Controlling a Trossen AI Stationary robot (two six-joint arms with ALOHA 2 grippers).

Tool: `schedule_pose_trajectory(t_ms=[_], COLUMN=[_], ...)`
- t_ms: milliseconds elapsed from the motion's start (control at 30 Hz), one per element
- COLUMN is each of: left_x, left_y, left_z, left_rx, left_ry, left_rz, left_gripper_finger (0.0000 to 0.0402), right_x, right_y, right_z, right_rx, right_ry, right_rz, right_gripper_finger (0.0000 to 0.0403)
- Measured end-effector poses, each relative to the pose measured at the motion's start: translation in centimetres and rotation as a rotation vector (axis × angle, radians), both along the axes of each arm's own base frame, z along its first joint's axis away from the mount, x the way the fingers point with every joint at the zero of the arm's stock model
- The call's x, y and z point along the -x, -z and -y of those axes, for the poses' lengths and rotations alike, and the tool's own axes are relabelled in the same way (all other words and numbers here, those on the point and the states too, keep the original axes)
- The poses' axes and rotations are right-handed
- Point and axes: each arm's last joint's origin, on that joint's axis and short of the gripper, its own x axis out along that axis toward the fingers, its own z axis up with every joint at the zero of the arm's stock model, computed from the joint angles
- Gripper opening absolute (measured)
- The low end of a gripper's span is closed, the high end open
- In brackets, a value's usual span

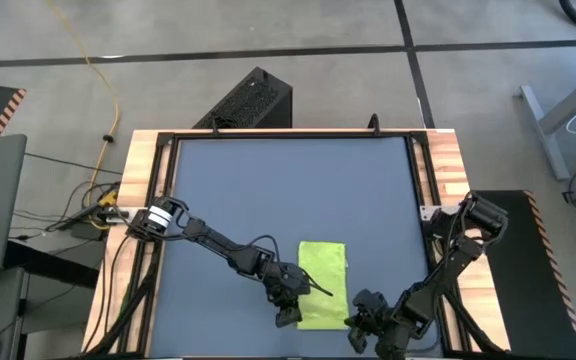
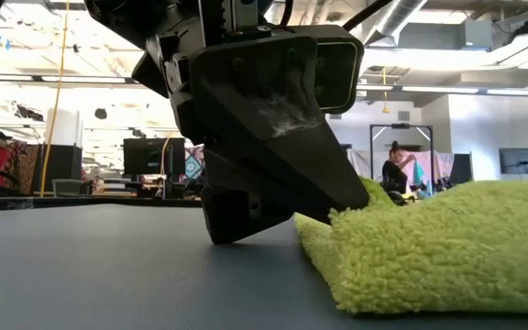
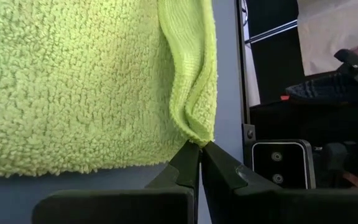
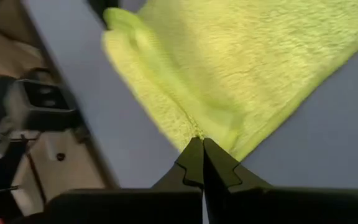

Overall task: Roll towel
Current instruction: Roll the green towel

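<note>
The towel [image 1: 323, 284] is a bright lime yellow-green cloth. It lies as a narrow folded rectangle on the blue-grey table mat, near the table's front edge. My left gripper [image 1: 290, 306] is shut at the towel's near left corner; it also shows in the low view [image 2: 302, 220] and in its own wrist view [image 3: 199, 144]. My right gripper [image 1: 360, 322] is shut at the near right corner, seen in its wrist view [image 4: 202, 142]. The rest of the towel [image 2: 447, 247] rests flat on the mat. My left gripper pinches the towel's near left corner [image 3: 195, 127] between its two fingertips, slanting down from the table's left. The hemmed edge is folded on itself there and rises in a narrow ridge to the fingers. My right gripper pinches the towel's near edge by the near right corner [image 4: 199, 129] between its fingertips, slanting down from the table's right and near side. The cloth bunches into a ridge at the tips; one layer or several, I cannot tell.
The mat [image 1: 268, 190] lies in a black frame with wooden strips [image 1: 138, 200] on either side. A black box [image 1: 248, 100] stands behind the table's far edge. People show far off in the room in the low view.
</note>
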Motion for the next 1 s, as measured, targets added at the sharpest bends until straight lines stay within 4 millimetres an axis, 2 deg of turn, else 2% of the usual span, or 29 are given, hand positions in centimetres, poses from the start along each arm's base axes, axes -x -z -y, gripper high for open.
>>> schedule_pose_trajectory(t_ms=[167,500,1000], left_x=[0.0,0.1,0.4], left_y=[0.0,0.2,0.4], left_z=[0.0,-0.1,0.3], left_rx=[0.001,-0.016,-0.082], left_ry=[-0.005,-0.006,-0.007], left_rz=[0.004,-0.021,-0.012], left_gripper_finger=[0.0000,0.0000,0.0000], right_x=[-0.9,-2.1,-2.3], right_y=[0.7,1.0,1.1], right_z=[1.4,2.9,3.3], right_rx=[-0.006,-0.018,-0.013], right_ry=[0.018,-0.040,-0.036], right_rz=[-0.055,-0.174,-0.198], right_gripper_finger=[0.0015,0.0015,0.0015])
